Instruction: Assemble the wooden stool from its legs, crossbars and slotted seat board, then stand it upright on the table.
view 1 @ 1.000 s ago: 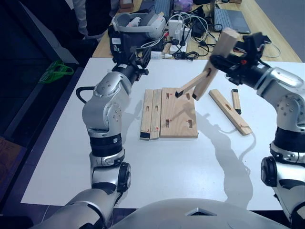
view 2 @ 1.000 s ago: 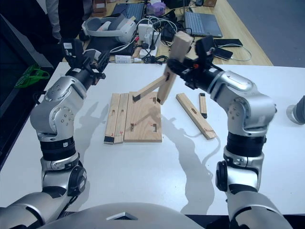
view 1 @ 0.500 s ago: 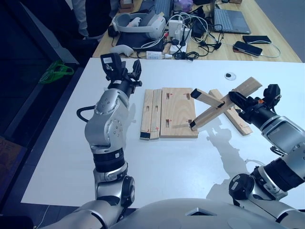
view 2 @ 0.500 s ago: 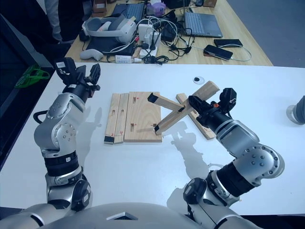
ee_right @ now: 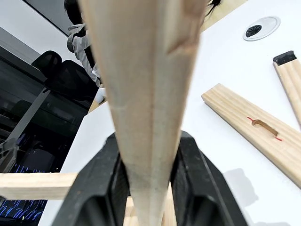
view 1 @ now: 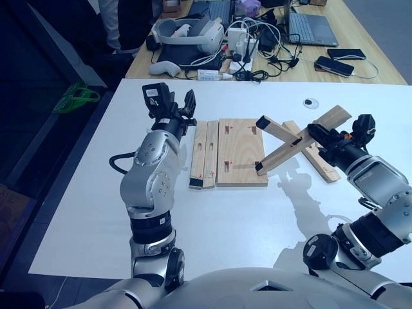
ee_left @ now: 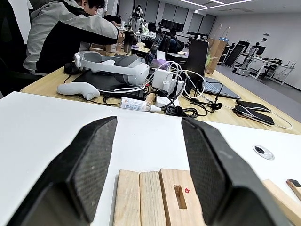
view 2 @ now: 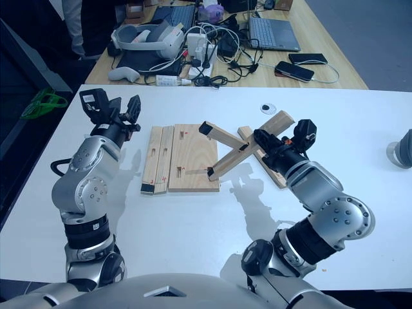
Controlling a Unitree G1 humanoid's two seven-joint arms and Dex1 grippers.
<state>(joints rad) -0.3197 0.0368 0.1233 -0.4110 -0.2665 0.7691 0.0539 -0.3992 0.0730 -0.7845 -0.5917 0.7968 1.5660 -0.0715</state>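
Note:
The slotted seat board [view 1: 241, 154] lies flat mid-table, with two narrow slotted boards [view 1: 203, 154] side by side against its left edge. My right gripper [view 1: 329, 137] is shut on a wooden leg [view 1: 302, 140] joined crosswise to a crossbar [view 1: 278, 130]. This cross hangs tilted, its black-tipped lower end at the seat board's right edge. Another slotted leg [ee_right: 254, 127] lies on the table under it, beside a short black-tipped piece [ee_right: 289, 77]. My left gripper [view 1: 171, 106] is open, raised left of the narrow boards [ee_left: 141, 197], with nothing between its fingers [ee_left: 89, 169].
Behind the white table stands a wooden desk with a headset [view 1: 187, 32], cables, a laptop and a phone [view 1: 338, 53]. A round cable grommet [view 1: 311, 101] sits at the table's back right. A grey object [view 2: 402, 148] stands at the far right. The table's front half is bare.
My right arm has swung the joined leg and crossbar down from high above the table to low over the seat board's right edge. My left gripper has shifted slightly nearer the narrow boards.

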